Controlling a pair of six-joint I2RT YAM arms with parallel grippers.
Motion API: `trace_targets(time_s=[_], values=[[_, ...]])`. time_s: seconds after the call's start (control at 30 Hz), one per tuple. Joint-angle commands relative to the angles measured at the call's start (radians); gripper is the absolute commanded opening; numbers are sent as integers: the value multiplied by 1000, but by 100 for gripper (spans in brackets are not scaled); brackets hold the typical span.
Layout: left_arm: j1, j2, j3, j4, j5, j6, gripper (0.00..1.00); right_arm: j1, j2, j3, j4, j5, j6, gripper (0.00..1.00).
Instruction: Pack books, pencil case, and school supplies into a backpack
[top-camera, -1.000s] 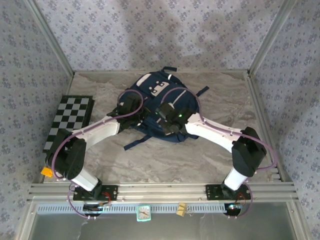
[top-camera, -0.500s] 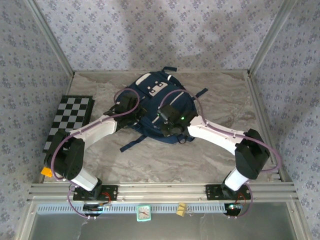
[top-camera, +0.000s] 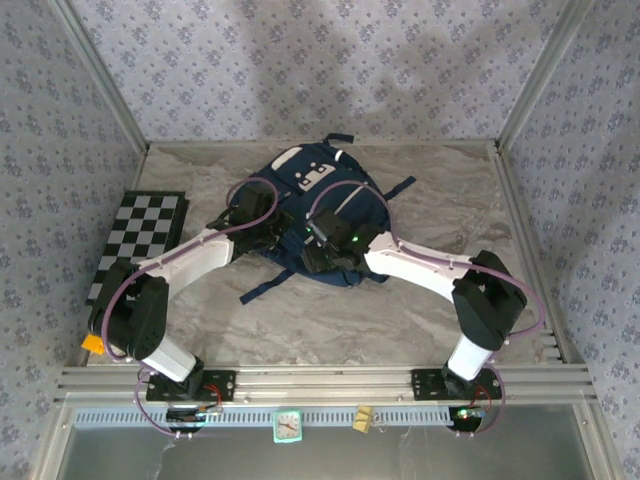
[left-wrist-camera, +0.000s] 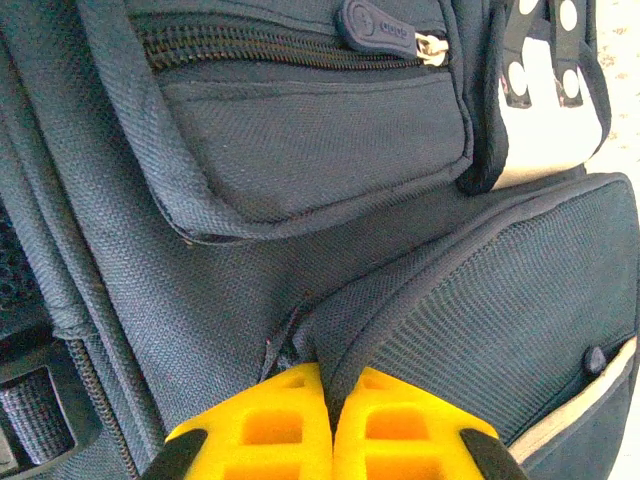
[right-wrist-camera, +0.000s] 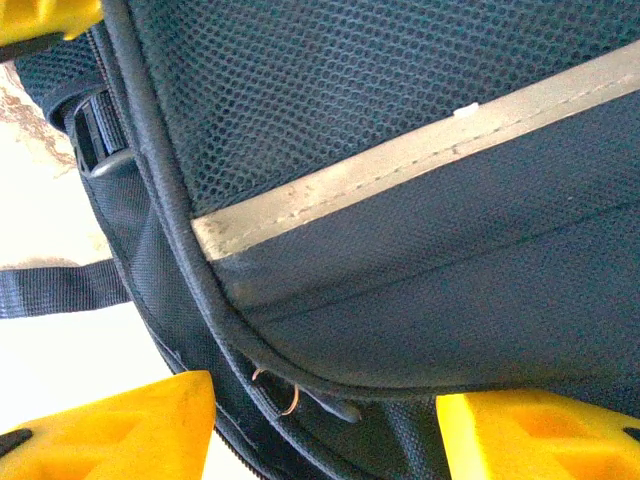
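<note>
The navy backpack (top-camera: 325, 190) lies flat in the middle of the table, front pockets up. My left gripper (top-camera: 272, 232) is at its left side, shut on a raised fold of the backpack fabric (left-wrist-camera: 400, 300) beside a seam, below a zipped pocket (left-wrist-camera: 310, 130). My right gripper (top-camera: 310, 258) stands open at the backpack's near edge. Its yellow fingers (right-wrist-camera: 110, 425) straddle the piped rim, and a small zip puller (right-wrist-camera: 300, 395) lies between them, untouched. A pale stripe (right-wrist-camera: 400, 160) crosses the panel above. The books, pencil case and school supplies are out of view.
A black-and-white chessboard (top-camera: 135, 240) leans at the left wall. A dark strap (top-camera: 265, 285) trails from the backpack toward the near side. Patterned walls close in the table on three sides. A small orange object (top-camera: 93, 344) sits at the near left corner.
My right gripper has opened and slid a little left along the backpack's near edge. The left gripper has stayed shut on the fabric.
</note>
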Motion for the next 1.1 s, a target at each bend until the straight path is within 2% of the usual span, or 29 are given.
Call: trace_targets(time_s=[0.0,0.3,0.53,0.73,1.07], values=[[-17,-63,28,64,28,-93,0,36,0,-13,161,45,-67,59],[-19,-71,14,70,15,-122,0,67,-8,-78,269,29,-106,44],[-21,-80,5,66,-5,-126,0,73,-30,-93,327,66,-127,40],[-21,-81,7,59,-14,-120,0,68,-72,-119,372,47,-161,35],[-14,-94,10,30,-49,-98,0,49,-96,-150,320,44,-166,12]])
